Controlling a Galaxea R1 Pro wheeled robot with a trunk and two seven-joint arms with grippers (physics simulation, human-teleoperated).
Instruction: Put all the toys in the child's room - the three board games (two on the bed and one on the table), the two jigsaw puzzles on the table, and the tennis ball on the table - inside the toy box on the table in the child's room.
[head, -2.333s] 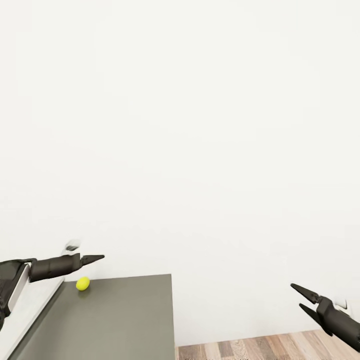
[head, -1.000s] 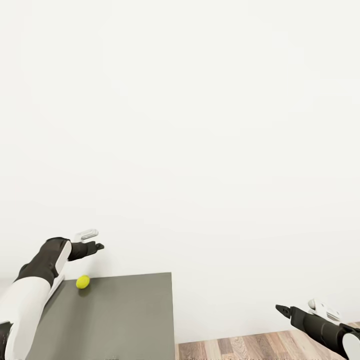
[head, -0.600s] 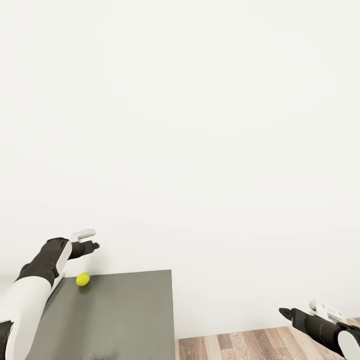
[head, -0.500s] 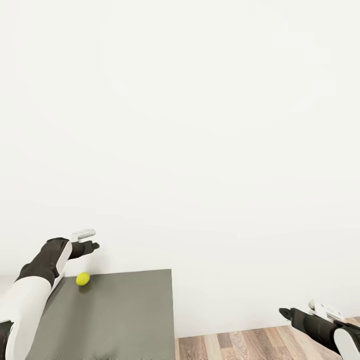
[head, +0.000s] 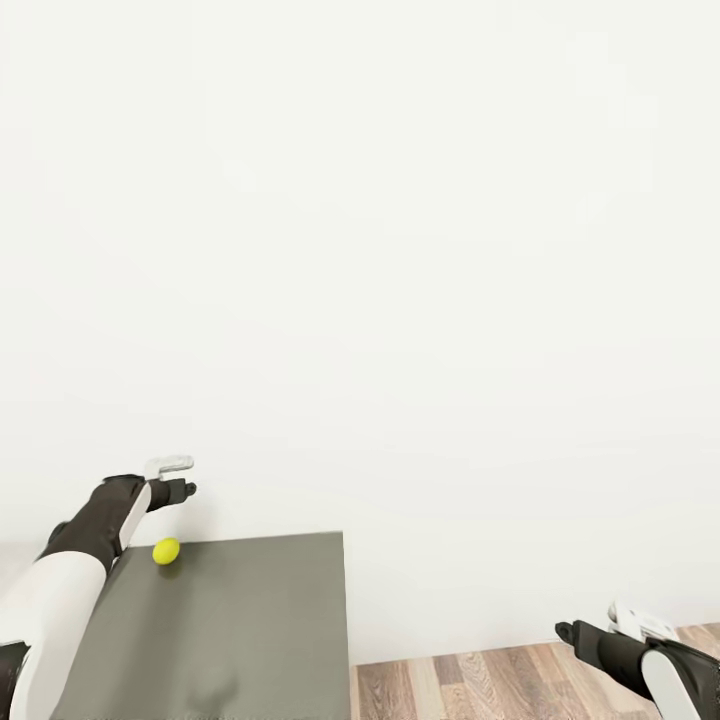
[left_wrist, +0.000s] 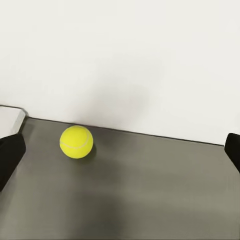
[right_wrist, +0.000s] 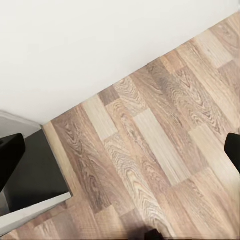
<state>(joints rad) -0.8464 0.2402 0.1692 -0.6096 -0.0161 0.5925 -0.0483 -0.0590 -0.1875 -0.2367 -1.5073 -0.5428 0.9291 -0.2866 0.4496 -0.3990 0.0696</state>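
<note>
Yellow tennis ball (left_wrist: 76, 142) on grey table (left_wrist: 150, 195), free between spread left gripper (left_wrist: 120, 155) fingers; right gripper (right_wrist: 120, 150) spread over wood floor (right_wrist: 150, 150).

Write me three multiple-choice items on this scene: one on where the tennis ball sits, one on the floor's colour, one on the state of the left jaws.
1. Where is the tennis ball?
A. On the grey table, near its far edge by the wall
B. On the wooden floor
C. Held in the right gripper

2. What colour is the floor?
A. Grey
B. Brown wood grain
C. Green

3. How do the left gripper's jaws stand?
A. Shut on the ball
B. Shut on nothing
C. Open, the ball apart from them

Answers:
1. A: the head view shows the ball resting on the table top close to the white wall.
2. B: brown planks show in the head view and the right wrist view.
3. C: in the left wrist view the two fingertips stand at opposite edges, with the ball lying free on the table.
</note>
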